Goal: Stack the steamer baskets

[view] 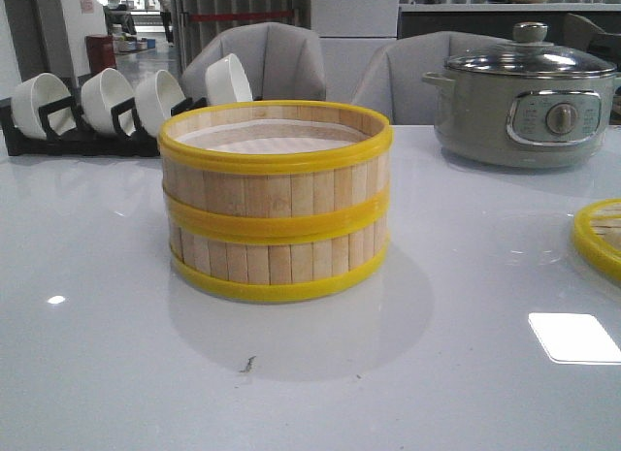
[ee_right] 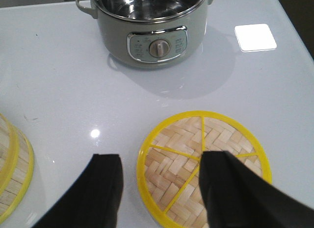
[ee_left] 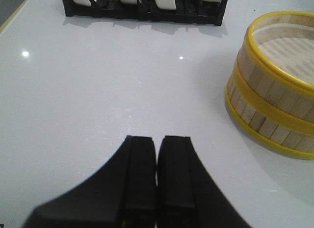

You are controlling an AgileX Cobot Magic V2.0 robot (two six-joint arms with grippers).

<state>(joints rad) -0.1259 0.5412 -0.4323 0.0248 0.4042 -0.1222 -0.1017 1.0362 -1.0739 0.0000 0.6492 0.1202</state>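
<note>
Two steamer baskets [view: 276,204] stand stacked one on the other in the middle of the white table, yellow rims aligned, whitish liner showing in the top one. The stack also shows in the left wrist view [ee_left: 272,86] and at the edge of the right wrist view [ee_right: 12,174]. A woven bamboo lid with a yellow rim [ee_right: 203,166] lies flat on the table at the right [view: 600,236]. My left gripper [ee_left: 158,139] is shut and empty above bare table, left of the stack. My right gripper [ee_right: 162,162] is open, its jaws well above the lid.
A grey electric pot with a glass lid [view: 524,97] stands at the back right, also in the right wrist view [ee_right: 149,27]. A black rack of white bowls [view: 107,107] stands at the back left [ee_left: 144,3]. Grey chairs stand behind the table.
</note>
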